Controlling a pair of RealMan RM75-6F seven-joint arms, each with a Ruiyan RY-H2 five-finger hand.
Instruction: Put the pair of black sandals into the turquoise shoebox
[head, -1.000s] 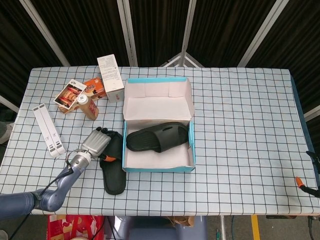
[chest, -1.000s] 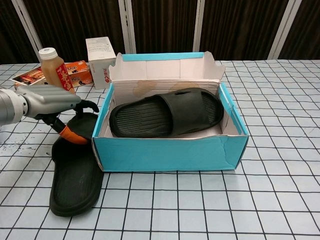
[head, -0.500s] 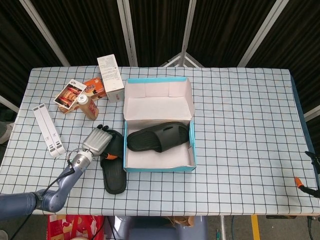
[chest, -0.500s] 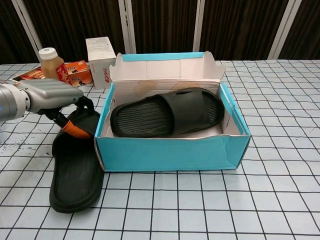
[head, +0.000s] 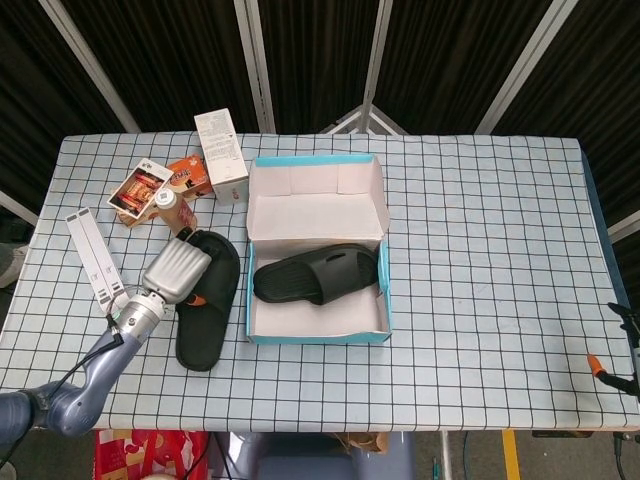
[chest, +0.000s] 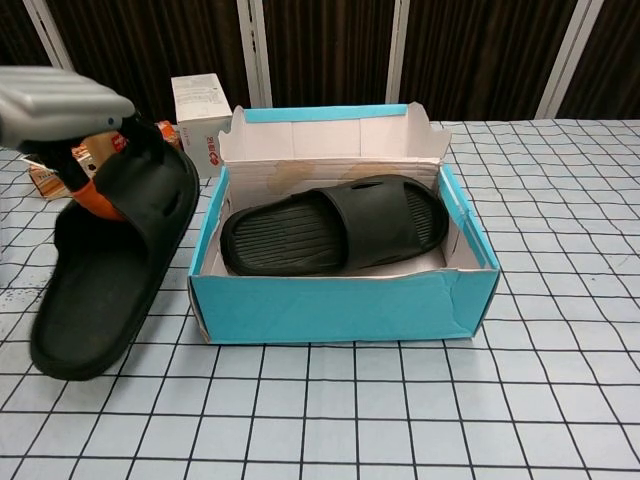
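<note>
The turquoise shoebox (head: 383, 300) (chest: 340, 305) stands open mid-table with its lid flap upright at the back. One black sandal (head: 318, 274) (chest: 335, 225) lies across the inside of it. My left hand (head: 174, 272) (chest: 62, 108) grips the second black sandal (head: 207, 298) (chest: 115, 255) by its strap end and holds it lifted off the table, left of the box, its heel hanging down toward me. The sandal is apart from the box wall. My right hand shows at the right edge of the head view.
At the back left stand a white carton (head: 221, 154) (chest: 200, 110), an orange packet (head: 186, 174), a card pack (head: 139, 188) and a bottle (head: 176, 212) partly hidden by the raised sandal. A white folded stand (head: 96, 258) lies at the left edge.
My left hand has lifted the second sandal off the table nearly straight up. The sandal in the box and the box have stayed put.
</note>
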